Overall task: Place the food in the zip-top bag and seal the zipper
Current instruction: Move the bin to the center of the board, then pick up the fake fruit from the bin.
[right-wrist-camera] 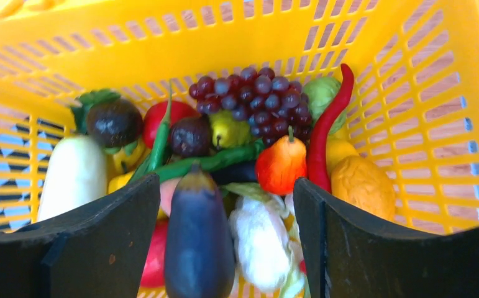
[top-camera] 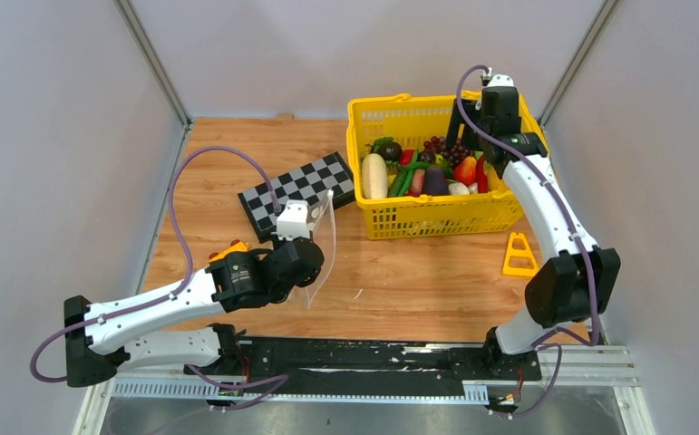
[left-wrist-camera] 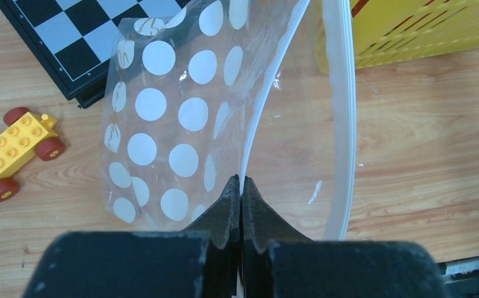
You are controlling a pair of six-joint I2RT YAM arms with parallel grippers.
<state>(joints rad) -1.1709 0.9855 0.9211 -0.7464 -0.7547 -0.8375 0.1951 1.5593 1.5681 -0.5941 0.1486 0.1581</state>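
Note:
The clear zip-top bag (top-camera: pixel 321 246) with white dots stands on edge above the table. In the left wrist view the bag (left-wrist-camera: pixel 162 124) has its mouth open. One zipper lip (left-wrist-camera: pixel 263 105) runs into my left gripper (left-wrist-camera: pixel 241 181), which is shut on it. The other lip (left-wrist-camera: pixel 346 124) bows out to the right. The food lies in a yellow basket (top-camera: pixel 436 219): purple grapes (right-wrist-camera: pixel 249 96), a cream-white vegetable (right-wrist-camera: pixel 75 177), an orange-red fruit (right-wrist-camera: pixel 280 164). My right gripper (right-wrist-camera: pixel 227 192) is open above the basket, a dark eggplant (right-wrist-camera: pixel 199 239) below its fingers.
A black-and-white checkerboard (top-camera: pixel 296 190) lies left of the basket, behind the bag. A yellow toy brick car (left-wrist-camera: pixel 16 152) with red wheels sits on the table left of the bag. An orange triangular stand (top-camera: pixel 519 254) stands in front of the basket, by its right corner. Grey walls enclose the table.

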